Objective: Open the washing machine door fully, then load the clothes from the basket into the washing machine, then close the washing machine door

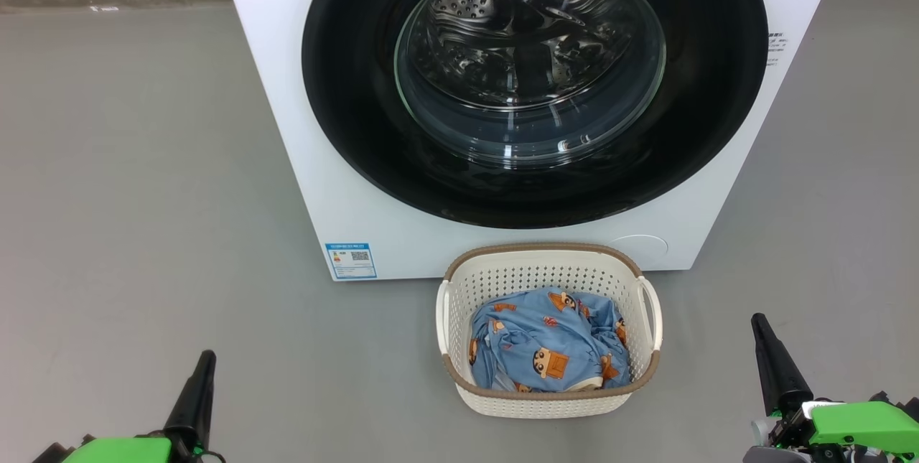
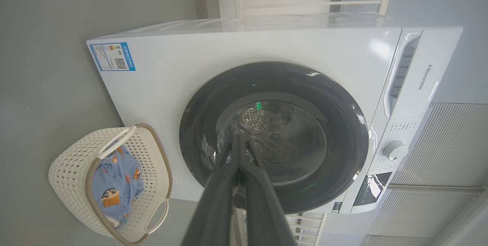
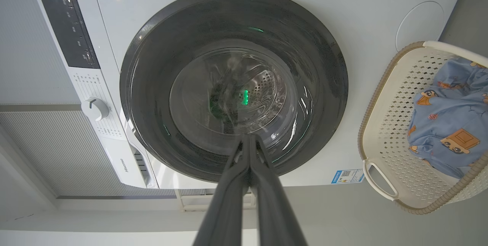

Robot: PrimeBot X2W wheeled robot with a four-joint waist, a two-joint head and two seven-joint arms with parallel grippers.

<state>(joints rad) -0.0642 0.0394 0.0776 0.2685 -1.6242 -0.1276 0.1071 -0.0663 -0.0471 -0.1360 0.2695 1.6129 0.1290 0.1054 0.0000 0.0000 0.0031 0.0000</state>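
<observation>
My left tool (image 1: 205, 362) and right tool (image 1: 762, 330) are both pinched fully shut with nothing in them, hanging low on either side over the grey floor (image 1: 143, 197). The washing machine door (image 1: 535, 82) sits closed on the washing machine (image 1: 287, 125). The basket (image 1: 546, 262) is on the floor right in front of it, roughly between my tools, with the clothes (image 1: 549, 352) bunched up inside.

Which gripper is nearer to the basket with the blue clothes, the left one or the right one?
Right. The right gripper is a short way to the right of the basket; the left gripper is clearly farther off, to its left.
</observation>
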